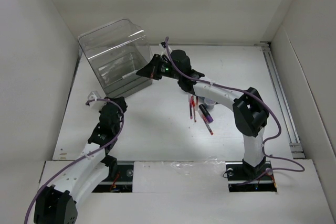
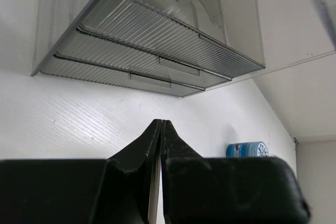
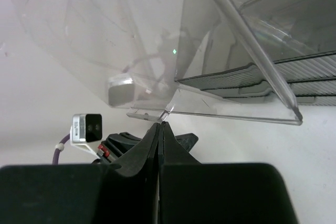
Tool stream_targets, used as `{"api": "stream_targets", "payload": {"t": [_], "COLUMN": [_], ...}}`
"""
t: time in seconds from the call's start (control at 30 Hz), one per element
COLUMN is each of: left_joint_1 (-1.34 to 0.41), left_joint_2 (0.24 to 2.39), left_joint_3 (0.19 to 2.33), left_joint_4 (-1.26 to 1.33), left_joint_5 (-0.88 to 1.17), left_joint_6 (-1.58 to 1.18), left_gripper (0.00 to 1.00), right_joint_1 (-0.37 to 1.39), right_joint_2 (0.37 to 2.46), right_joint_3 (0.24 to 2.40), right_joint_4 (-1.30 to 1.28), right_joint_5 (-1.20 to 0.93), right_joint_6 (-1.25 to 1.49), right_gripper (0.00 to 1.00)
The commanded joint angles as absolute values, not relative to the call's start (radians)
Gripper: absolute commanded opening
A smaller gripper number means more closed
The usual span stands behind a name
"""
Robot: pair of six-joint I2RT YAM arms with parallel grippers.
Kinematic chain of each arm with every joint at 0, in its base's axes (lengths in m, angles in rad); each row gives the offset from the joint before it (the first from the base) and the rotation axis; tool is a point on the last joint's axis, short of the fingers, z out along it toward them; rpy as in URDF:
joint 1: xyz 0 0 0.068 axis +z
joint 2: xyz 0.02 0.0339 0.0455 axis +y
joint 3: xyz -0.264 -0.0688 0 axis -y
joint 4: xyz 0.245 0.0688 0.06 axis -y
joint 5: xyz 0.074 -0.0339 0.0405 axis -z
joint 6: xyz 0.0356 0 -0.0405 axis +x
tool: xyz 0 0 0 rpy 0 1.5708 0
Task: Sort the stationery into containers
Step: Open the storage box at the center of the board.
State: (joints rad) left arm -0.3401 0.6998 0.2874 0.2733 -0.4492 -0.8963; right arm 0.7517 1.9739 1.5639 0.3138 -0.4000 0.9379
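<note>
Flanking the organiser box [image 1: 113, 59] at far left, left gripper [image 2: 161, 125] sat shut, empty, before the drawers [image 2: 157, 66]; right gripper [image 3: 161, 125] shut at the lid [image 3: 226, 109] lip, likely to lift it, grip unclear. Unsorted red pens [image 1: 192, 109] and marker [image 1: 205, 113] lay right.

Organiser box [image 1: 113, 56] far left on table [image 1: 152, 135]; pens [image 1: 193, 109] nearer, rightward.

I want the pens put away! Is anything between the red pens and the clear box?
Nothing visible lies on the table between the red pens and the clear box. The right arm does stretch above the pens' far ends.
</note>
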Motion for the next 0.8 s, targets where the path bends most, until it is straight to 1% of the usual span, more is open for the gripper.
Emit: {"api": "stream_targets", "payload": {"t": [0.0, 0.13, 0.3, 0.33, 0.4, 0.47, 0.63, 0.73, 0.77], "left_joint_1": [-0.337, -0.337, -0.337, -0.337, -0.337, -0.337, -0.337, -0.337, -0.337], "left_joint_2": [0.695, 0.732, 0.811, 0.843, 0.871, 0.896, 0.919, 0.899, 0.887], "left_joint_3": [0.287, 0.313, 0.345, 0.345, 0.354, 0.354, 0.342, 0.319, 0.305], "left_joint_4": [0.35, 0.397, 0.468, 0.486, 0.524, 0.57, 0.692, 0.748, 0.764], "left_joint_5": [-0.474, -0.508, -0.546, -0.555, -0.555, -0.555, -0.545, -0.555, -0.566], "left_joint_6": [-0.896, -0.905, -0.923, -0.934, -0.943, -0.962, -0.973, -0.982, -0.982], "left_gripper": [0.0, 0.0, 0.07, 0.12, 0.16, 0.24, 0.26, 0.31, 0.31], "right_joint_1": [0.761, 0.761, 0.761, 0.761, 0.77, 0.77, 0.77, 0.77, 0.77], "right_joint_2": [1.91, 1.91, 1.91, 1.91, 1.91, 1.901, 1.901, 1.891, 1.882], "right_joint_3": [1.578, 1.588, 1.598, 1.598, 1.598, 1.598, 1.598, 1.598, 1.598], "right_joint_4": [0.403, 0.403, 0.403, 0.403, 0.403, 0.403, 0.403, 0.403, 0.414], "right_joint_5": [-0.396, -0.407, -0.416, -0.416, -0.416, -0.416, -0.416, -0.425, -0.425], "right_joint_6": [0.914, 0.914, 0.914, 0.914, 0.914, 0.914, 0.914, 0.914, 0.914], "right_gripper": [0.0, 0.0, 0.0, 0.0, 0.0, 0.0, 0.0, 0.0, 0.0]}}
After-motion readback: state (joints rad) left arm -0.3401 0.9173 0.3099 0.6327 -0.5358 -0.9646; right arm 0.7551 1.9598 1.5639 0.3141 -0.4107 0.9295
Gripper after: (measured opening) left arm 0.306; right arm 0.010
